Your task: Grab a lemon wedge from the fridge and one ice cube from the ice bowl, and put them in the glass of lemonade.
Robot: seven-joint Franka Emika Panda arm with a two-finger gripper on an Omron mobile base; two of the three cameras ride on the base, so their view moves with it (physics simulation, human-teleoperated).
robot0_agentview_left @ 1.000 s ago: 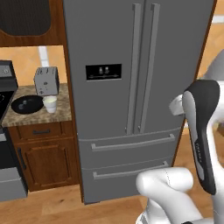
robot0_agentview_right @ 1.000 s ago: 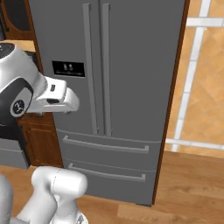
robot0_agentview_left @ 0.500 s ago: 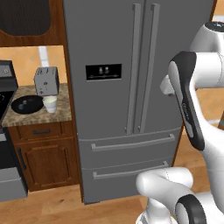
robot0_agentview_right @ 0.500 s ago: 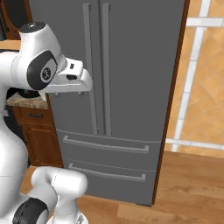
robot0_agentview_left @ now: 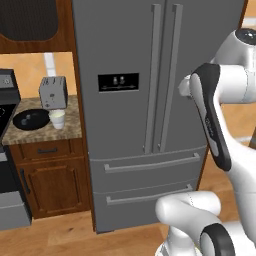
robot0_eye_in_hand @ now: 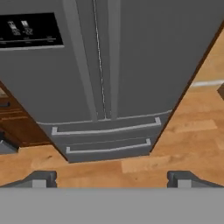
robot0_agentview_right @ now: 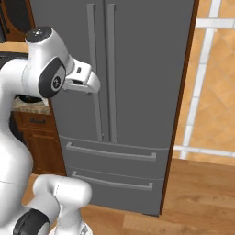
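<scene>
Grey fridge (robot0_agentview_left: 125,115) stands shut before the tool (robot0_eye_in_hand: 111,177), jaws apart, toaster (robot0_agentview_left: 52,92) leftward.

- A home kitchen is shown, rendered in simulation.
- A tall grey stainless-steel fridge (robot0_agentview_left: 150,100) with French doors, long bar handles and a black dispenser panel (robot0_agentview_left: 118,82) is set against the wall.
- Beside it, a granite counter (robot0_agentview_left: 72,125) over a wooden cabinet (robot0_agentview_left: 50,175) is seen, with a toaster (robot0_agentview_left: 52,92), a black ice bowl (robot0_agentview_left: 30,119) and a glass of lemonade (robot0_agentview_left: 57,119) placed on it.
- A wood plank floor (robot0_agentview_right: 202,193) is laid throughout.
</scene>
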